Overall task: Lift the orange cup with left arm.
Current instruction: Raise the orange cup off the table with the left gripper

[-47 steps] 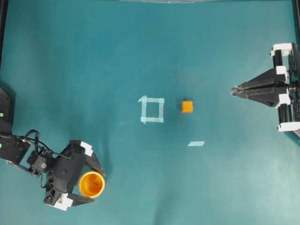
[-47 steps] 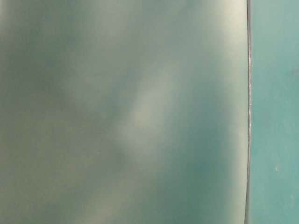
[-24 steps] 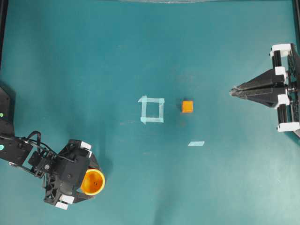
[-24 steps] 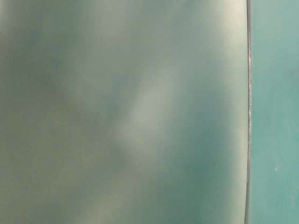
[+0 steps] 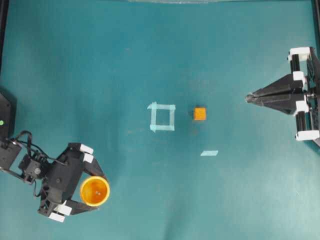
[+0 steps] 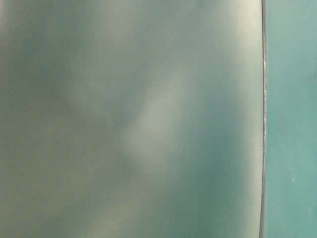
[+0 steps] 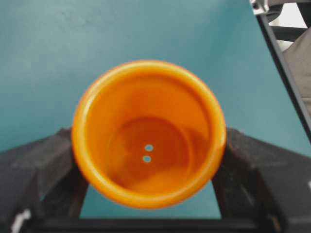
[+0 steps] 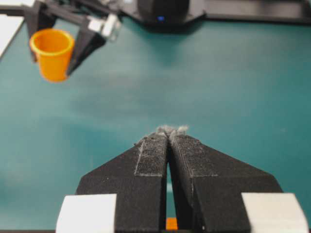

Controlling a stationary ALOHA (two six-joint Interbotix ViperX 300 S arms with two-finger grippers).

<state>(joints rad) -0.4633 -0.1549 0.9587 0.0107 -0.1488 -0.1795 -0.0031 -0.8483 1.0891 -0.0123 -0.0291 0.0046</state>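
Surroundings: a small orange square cube (image 5: 199, 113) is sitting near the middle of the teal bench (image 5: 150, 60), just right of a square outline of pale tape (image 5: 162, 117); a short strip of pale tape (image 5: 209, 153) is lying a little below and to the right of the cube.
Obstructions: nothing is standing between these items and the cup; they are lying well apart from it.
Idle arm: the right claw (image 5: 248, 98) is resting at the right edge, its black fingers (image 8: 153, 162) pressed together with nothing between them.
Table-level view: it is showing a blurred grey-green surface and, right of a thin edge, a sharper teal strip.
Task item: the small round orange plastic cup (image 5: 95, 190) is being held upright above the bench at the lower left.
Grip: the left claw (image 5: 96, 190) is clamping the cup, one black finger (image 7: 43, 165) pressing each side of its wall; the right wrist view is showing the cup (image 8: 52, 53) hanging clear above the bench.
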